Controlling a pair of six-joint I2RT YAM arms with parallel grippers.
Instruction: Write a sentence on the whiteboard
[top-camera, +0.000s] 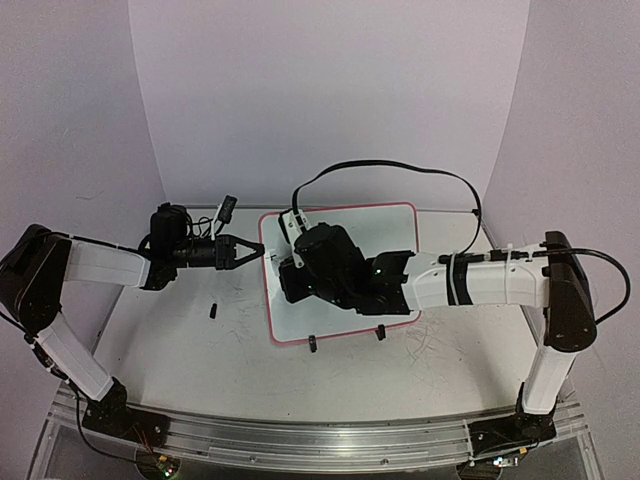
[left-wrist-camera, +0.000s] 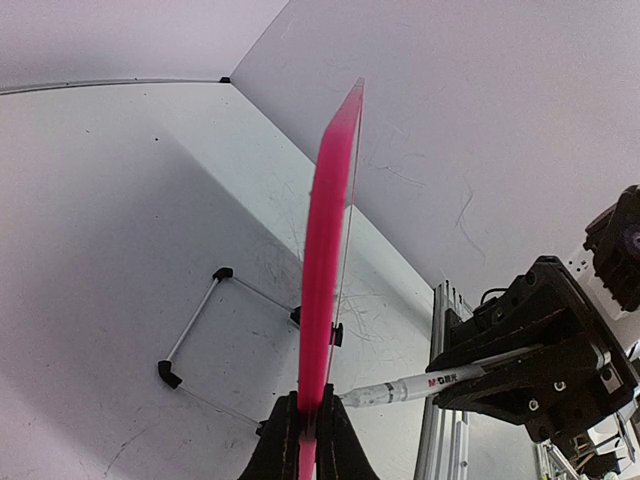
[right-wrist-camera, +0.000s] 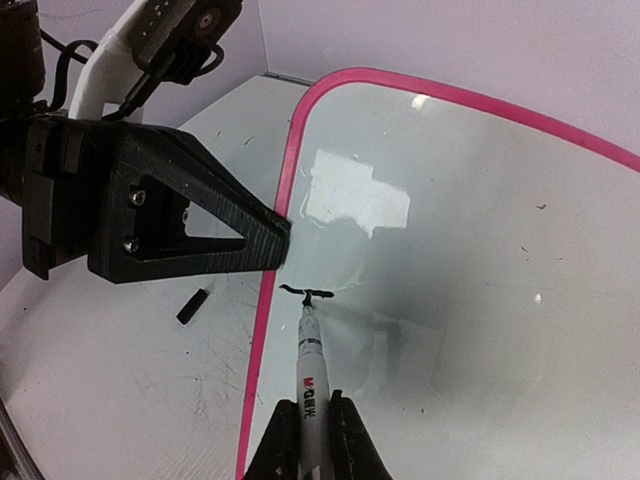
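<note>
At the middle of the table (top-camera: 180, 350), seen from above, the whiteboard (top-camera: 385, 228) stands propped on its two black clip feet (top-camera: 313, 345). The left gripper (top-camera: 258, 253) pinches its left rim, most likely to brace it against the push of writing. The right gripper (top-camera: 288, 272) reaches in across the face.

From the left wrist the board shows edge-on, a thin pink-red strip with the fingers closed tight on it at the bottom. Just past it a white marker (left-wrist-camera: 415, 385) points toward the face.

From the right wrist, the fingers are clamped round that marker's barrel, its tip touching the glossy white surface close beside the left rim. One short black stroke (right-wrist-camera: 305, 292) sits there — otherwise the round-cornered board looks almost blank.
</note>
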